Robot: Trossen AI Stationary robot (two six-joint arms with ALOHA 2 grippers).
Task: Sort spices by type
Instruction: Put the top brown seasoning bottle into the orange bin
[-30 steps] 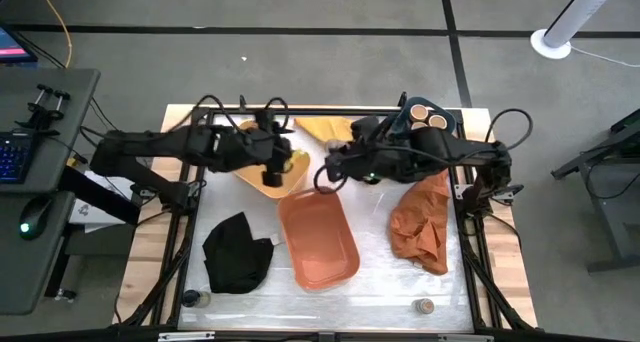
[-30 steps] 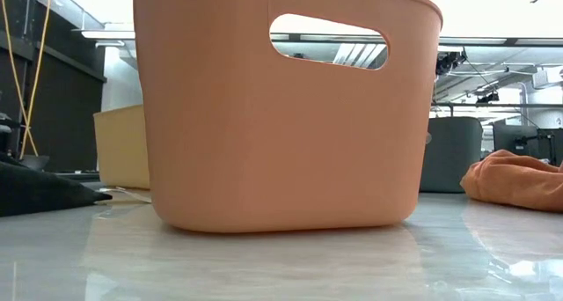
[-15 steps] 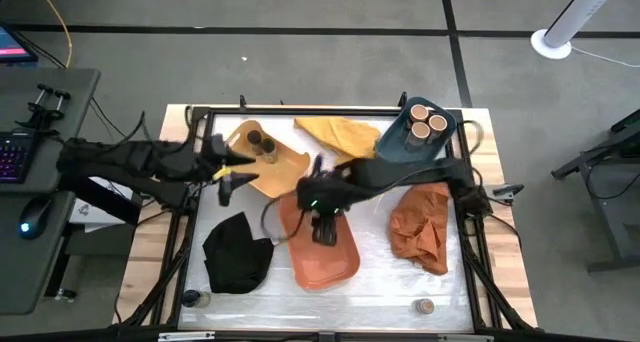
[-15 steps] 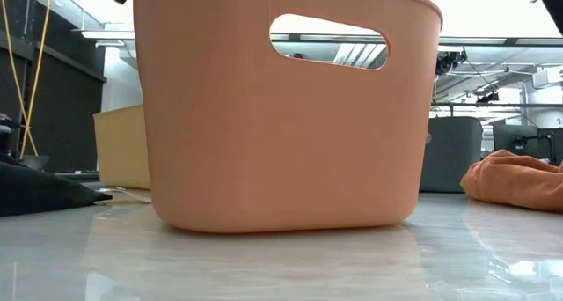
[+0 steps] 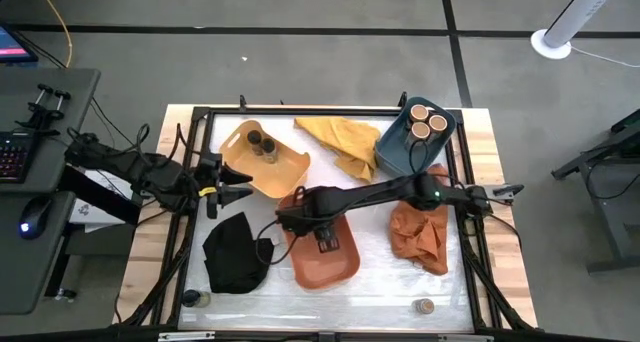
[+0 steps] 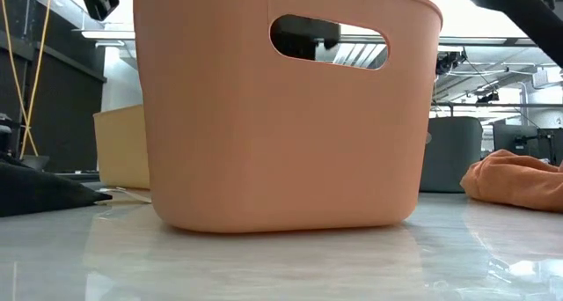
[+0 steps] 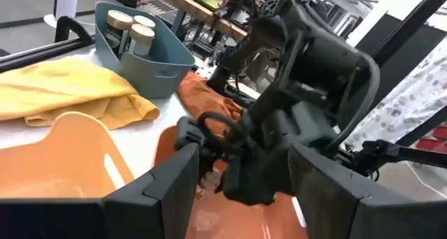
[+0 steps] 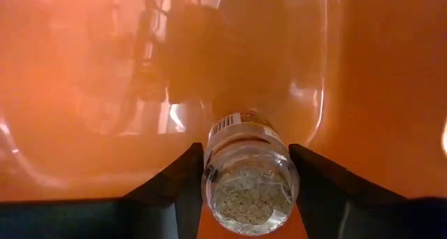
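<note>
My right gripper (image 5: 326, 242) reaches down into the orange tub (image 5: 345, 267) and is shut on a small clear spice jar (image 8: 248, 176) filled with pale seeds. It shows dark through the tub's handle hole (image 6: 303, 39). My left gripper (image 5: 232, 188) is open and empty, at the table's left beside the yellow tub (image 5: 285, 172). Two dark jars (image 5: 262, 144) stand in the yellow tub. Tan-topped jars (image 5: 425, 122) stand in the blue tub (image 5: 400, 147). One loose jar (image 5: 203, 298) stands at the near left and another (image 5: 425, 305) at the near right. My right gripper pinches the jar's round side (image 8: 209, 170) between its two fingers, one on each side. The fingers point down into the tub and lie along the jar. The jar's clear, seed-filled end (image 8: 250, 204) faces the wrist. Its labelled part points at the tub floor.
A black cloth (image 5: 238, 252) lies left of the orange tub, an orange cloth (image 5: 420, 222) to its right, and a yellow cloth (image 5: 340, 142) at the far middle. The right arm (image 5: 400, 192) stretches across the table's middle. A dark frame (image 5: 300, 110) rims the table.
My right gripper has swung from the far middle, near the blue tub, toward the near edge and gone down into the orange tub. My left gripper has drawn back from over the yellow tub toward the table's left edge.
</note>
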